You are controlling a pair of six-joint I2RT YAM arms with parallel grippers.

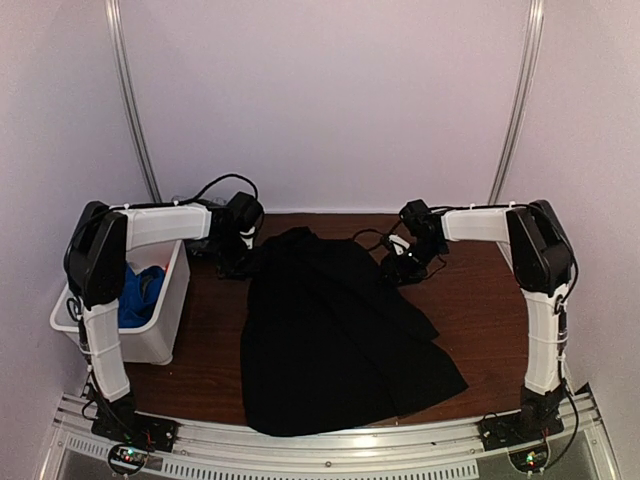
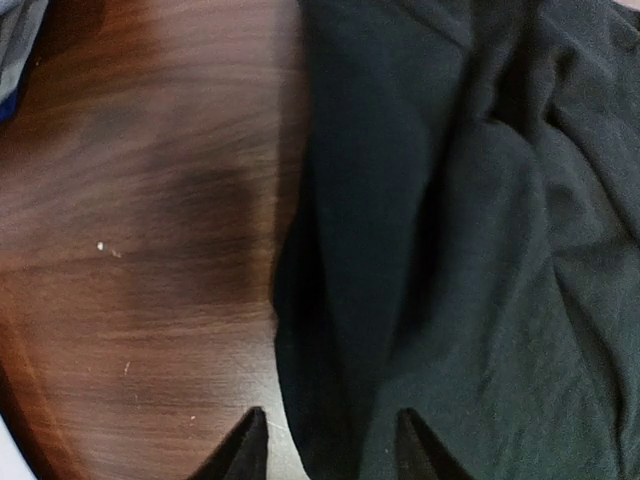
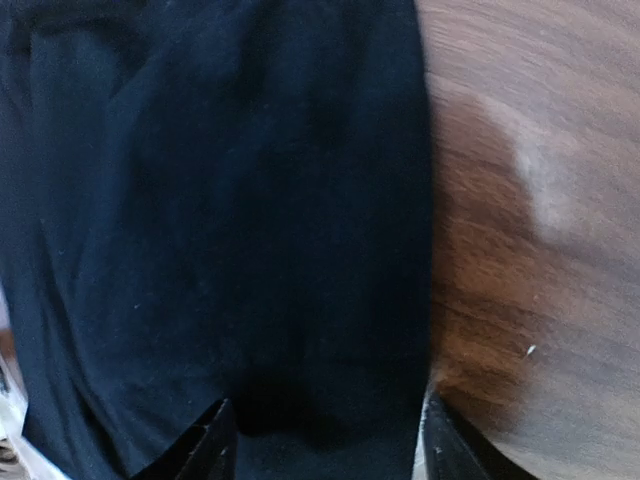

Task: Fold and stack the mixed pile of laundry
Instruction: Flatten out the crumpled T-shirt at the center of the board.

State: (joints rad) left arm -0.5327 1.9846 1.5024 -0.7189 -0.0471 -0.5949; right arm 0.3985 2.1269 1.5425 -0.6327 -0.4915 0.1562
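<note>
A large black cloth (image 1: 335, 335) lies spread on the brown table (image 1: 480, 310), from the far middle to the near edge. My left gripper (image 1: 238, 262) is open at the cloth's far left edge; in the left wrist view (image 2: 330, 445) its fingertips straddle the cloth's edge (image 2: 400, 250). My right gripper (image 1: 403, 265) is open at the cloth's far right edge; in the right wrist view (image 3: 325, 440) the fingertips straddle the cloth's edge. Bright royal-blue fabric (image 1: 140, 295) and a pale piece lie in the white bin.
The white plastic bin (image 1: 165, 325) stands at the table's left edge beside the left arm. Cables hang near both wrists at the back. Bare wood shows to the right of the cloth and between cloth and bin.
</note>
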